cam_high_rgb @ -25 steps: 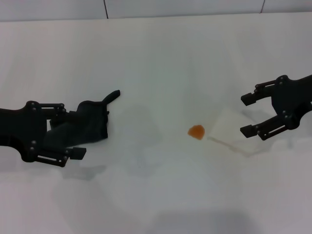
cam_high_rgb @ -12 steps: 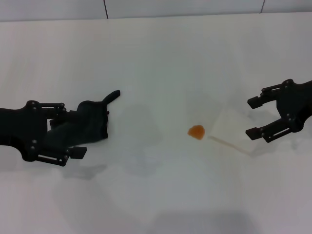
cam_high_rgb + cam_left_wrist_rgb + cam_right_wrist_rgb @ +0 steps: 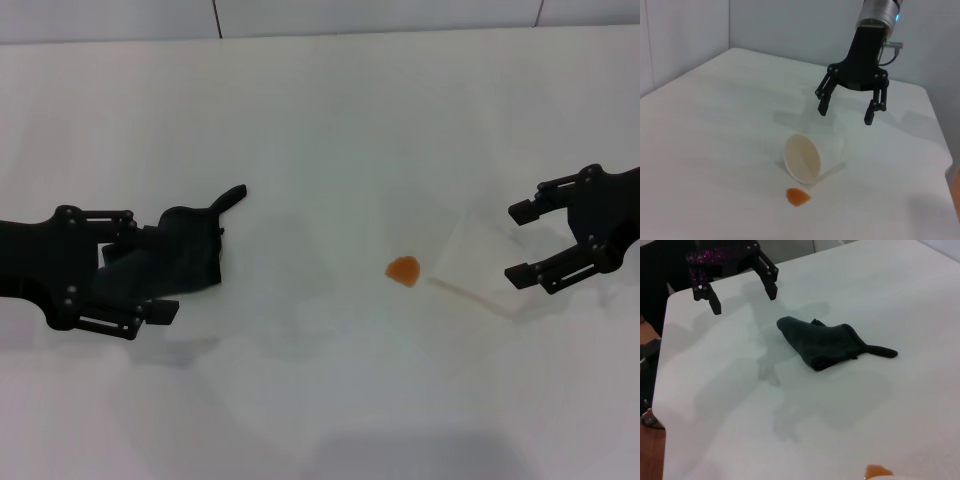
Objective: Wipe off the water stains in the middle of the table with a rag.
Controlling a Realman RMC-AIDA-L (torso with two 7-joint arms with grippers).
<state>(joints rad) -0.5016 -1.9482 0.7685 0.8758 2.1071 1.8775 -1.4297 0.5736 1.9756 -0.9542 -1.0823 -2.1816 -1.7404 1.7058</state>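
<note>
The dark rag [image 3: 178,258] lies crumpled on the white table [image 3: 320,120] at the left, its pointed tab toward the far side. My left gripper [image 3: 150,266] is open and hovers over the rag's left part; the right wrist view shows it [image 3: 744,300] raised and apart from the rag [image 3: 825,342]. The small orange-brown water stain [image 3: 403,270] sits right of centre. It also shows in the left wrist view [image 3: 797,196] and the right wrist view [image 3: 877,471]. My right gripper [image 3: 518,245] is open and empty at the right edge.
A white cup [image 3: 472,264] lies on its side between the stain and my right gripper, its mouth toward the stain. In the left wrist view the cup [image 3: 803,159] lies just behind the stain, with my right gripper [image 3: 846,115] hovering beyond it.
My right gripper has drawn back to the right, away from the cup. The left gripper, the rag and the stain have hardly moved.
</note>
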